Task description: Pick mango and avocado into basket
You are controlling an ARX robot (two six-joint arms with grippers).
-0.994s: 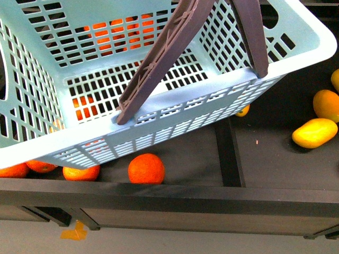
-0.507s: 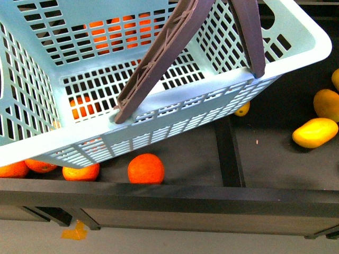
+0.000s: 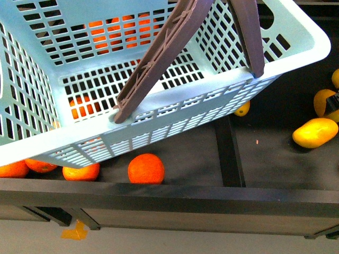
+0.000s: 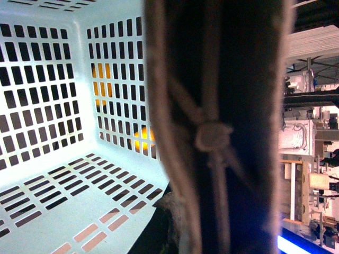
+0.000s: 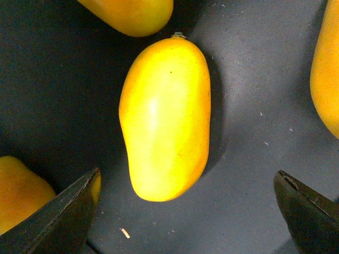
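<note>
The basket [image 3: 175, 124] fills most of the front view. It is tilted, and its far sides run off the picture. A brown handle [image 3: 159, 58] slants up over it and is cut off at the top. In the left wrist view that handle [image 4: 222, 127] is so close that it is a blur. The left hand cannot be made out there, so I cannot tell its grip. The dark surface [image 3: 265, 159] lies below. Oranges [image 3: 145, 168] lie by the basket's near edge, some half hidden under it and seen through the slots. The mango [image 3: 314, 132] lies on the surface, well to the right of the basket. The right hand [image 5: 185, 185] hangs over it, opened wide. The mango [image 5: 165, 116] lies untouched between its two fingers [image 5: 74, 206]. Other mangoes [image 5: 132, 13] nearby are cut off by the edges.
</note>
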